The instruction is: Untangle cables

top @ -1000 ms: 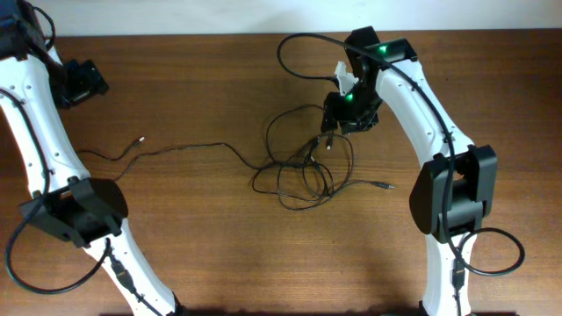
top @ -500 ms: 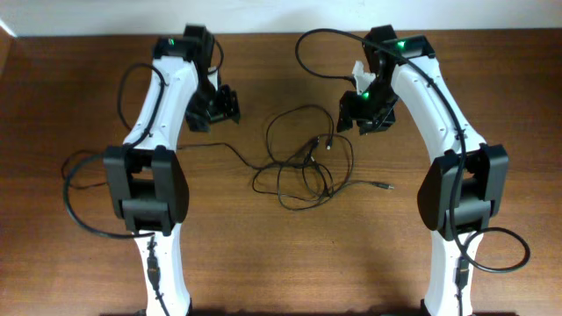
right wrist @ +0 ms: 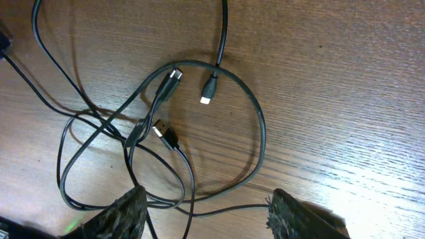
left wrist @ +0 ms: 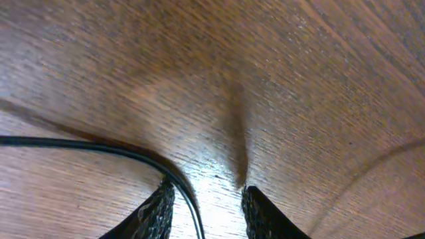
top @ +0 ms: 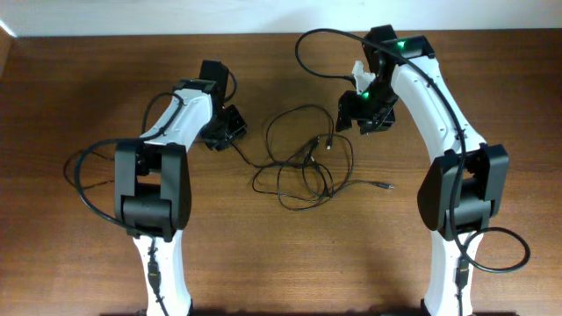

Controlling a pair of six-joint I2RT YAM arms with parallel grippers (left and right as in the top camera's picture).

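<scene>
The cables [top: 303, 167] are thin black cords looped together at the table's middle, with one plug end [top: 386, 186] stretched out to the right. One strand [top: 250, 158] runs left to my left gripper [top: 230, 129]. In the left wrist view that strand [left wrist: 99, 146] passes between the fingers of my left gripper [left wrist: 202, 212], close to the left finger [left wrist: 156, 212], with a gap still on its right. My right gripper [top: 364, 110] hovers open just right of the tangle. In the right wrist view my right gripper [right wrist: 206, 219] spans loops and several small plugs [right wrist: 209, 89] and holds nothing.
Thick black arm cables loop beside the left arm [top: 83, 180], behind the right arm [top: 307, 44] and by the right base [top: 505, 250]. The wooden table [top: 492, 88] ends at a white strip along the back.
My left arm swung in from the far left to the strand left of the tangle, and its jaws narrowed around it. My right gripper backed slightly off the tangle and widened a little.
</scene>
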